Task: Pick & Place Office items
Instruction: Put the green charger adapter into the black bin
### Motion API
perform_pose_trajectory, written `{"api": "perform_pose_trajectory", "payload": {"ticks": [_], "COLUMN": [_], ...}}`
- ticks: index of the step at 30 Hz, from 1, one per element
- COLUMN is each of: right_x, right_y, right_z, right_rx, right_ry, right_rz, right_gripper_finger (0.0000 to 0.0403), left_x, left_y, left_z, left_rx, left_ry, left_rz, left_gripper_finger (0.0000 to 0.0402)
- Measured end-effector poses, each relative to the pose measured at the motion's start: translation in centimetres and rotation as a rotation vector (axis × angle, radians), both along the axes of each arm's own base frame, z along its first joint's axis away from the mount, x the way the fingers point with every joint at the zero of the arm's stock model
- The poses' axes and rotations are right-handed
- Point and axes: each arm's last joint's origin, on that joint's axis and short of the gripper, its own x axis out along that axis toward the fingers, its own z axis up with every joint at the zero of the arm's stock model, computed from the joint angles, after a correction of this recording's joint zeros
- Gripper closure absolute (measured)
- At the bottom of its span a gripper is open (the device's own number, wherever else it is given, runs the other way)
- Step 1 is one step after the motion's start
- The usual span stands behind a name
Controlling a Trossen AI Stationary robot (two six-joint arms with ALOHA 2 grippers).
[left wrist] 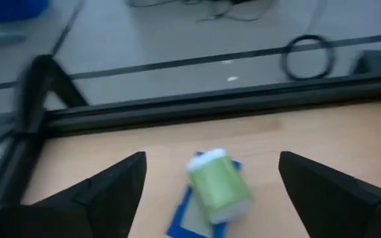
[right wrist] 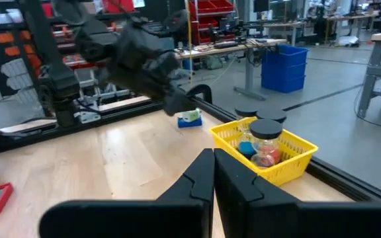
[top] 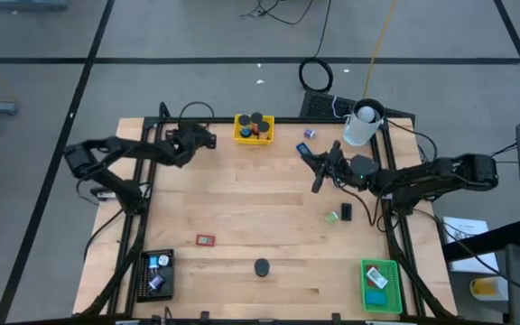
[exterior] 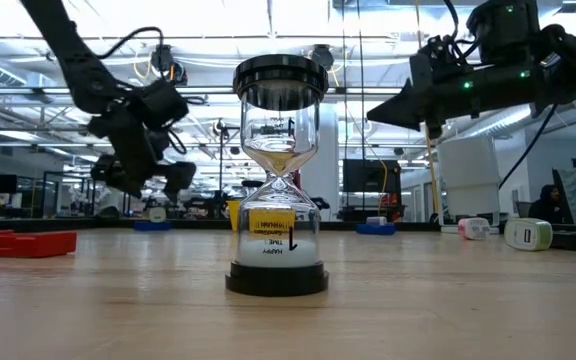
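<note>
Two small items, a green cylinder (left wrist: pixel 220 190) lying on a blue block (left wrist: pixel 180 218), rest on the table's (top: pixel 242 208) far-left corner beside the yellow tray (top: pixel 242 135); we see the left gripper (left wrist: pixel 210 188) hovering spread above them. Our right gripper (right wrist: pixel 213 173) hangs pressed together, empty, mid-table.

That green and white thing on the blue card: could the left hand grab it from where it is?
Not yet. The left hand is open, and the green and white thing lies on the blue card beyond and below its fingertips with nothing in between.
</note>
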Motion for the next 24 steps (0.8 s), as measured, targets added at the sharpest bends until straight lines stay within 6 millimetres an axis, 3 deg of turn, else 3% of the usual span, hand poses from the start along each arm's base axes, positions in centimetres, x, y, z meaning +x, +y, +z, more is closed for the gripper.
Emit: {"api": "perform_pose_trajectory", "payload": {"ticks": [7,13,24], "right_x": [0.1,0.1,0.1], "right_y": [0.2,0.2,0.2], "right_z": [0.0,0.0,0.0], "right_rx": [-0.014,-0.014,-0.016], "right_ry": [0.006,0.006,0.003], "right_rz": [0.010,0.010,0.010], "right_gripper_finger": [0.0402,0.0402,0.0402], "left_x": [0.0,0.3,0.4], "left_y": [1.0,1.5,1.5], "left_z": [-1.5,-2.5,-2.6], "left_rx": [-0.074,-0.064,-0.064], "left_ry": [-0.052,-0.071,-0.059], "left_rz": [0.069,0.086,0.063], "left_gripper_finger": [0.0058,0.0097,0.0173]}}
